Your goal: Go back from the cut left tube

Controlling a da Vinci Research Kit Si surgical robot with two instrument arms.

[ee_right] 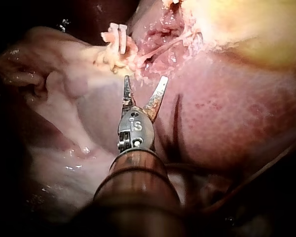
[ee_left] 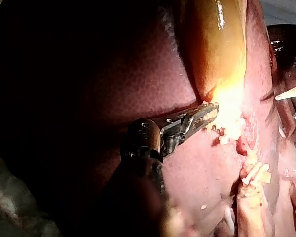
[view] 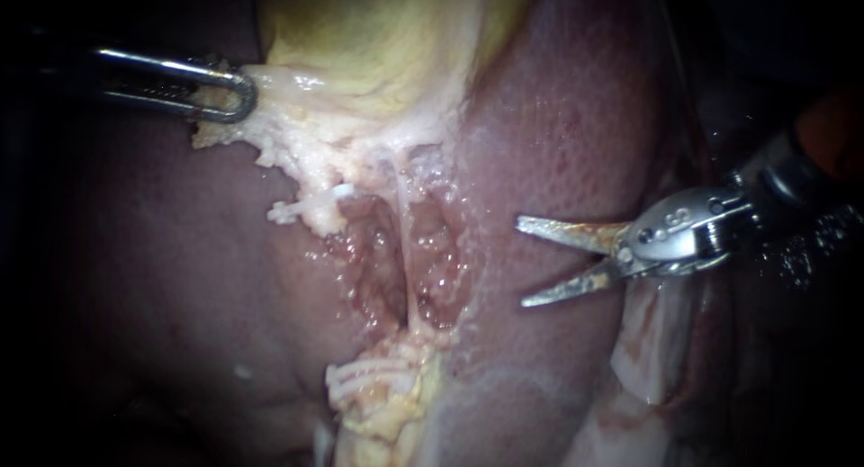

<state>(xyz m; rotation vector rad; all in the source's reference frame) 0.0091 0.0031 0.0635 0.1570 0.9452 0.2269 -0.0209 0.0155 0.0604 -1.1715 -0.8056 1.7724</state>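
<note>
Nearest the lens, the right instrument (view: 520,262) is coming in from the right of the endoscope view, its two narrow blades standing apart with a clear gap between them and nothing gripped. It is hovering over the liver (view: 558,152), its tips pointing toward the raw dissected bed but lying clear of it. The right wrist view is showing the same thing: the right instrument (ee_right: 145,81) is gaping just short of the opened tissue, touching neither tube. Beyond the blades a thin tube (view: 407,269) is running whole from the gallbladder (view: 387,44) down the middle of the bed. Past that, the cut left tube (view: 301,211) is lying in two parts, well apart: an upper stump is hanging from the pale fringe under the gallbladder and carrying a white clip, while the lower stump is sitting at the foot of the bed under a cluster of white clips (view: 358,375). At the far side, the left instrument (view: 238,96) is entering from the left, its jaws clamping the whitish edge of the gallbladder from two sides. The left wrist view is showing the left instrument (ee_left: 209,112) biting into that bright yellow edge, with the clips (ee_left: 254,173) lying beyond it.
</note>
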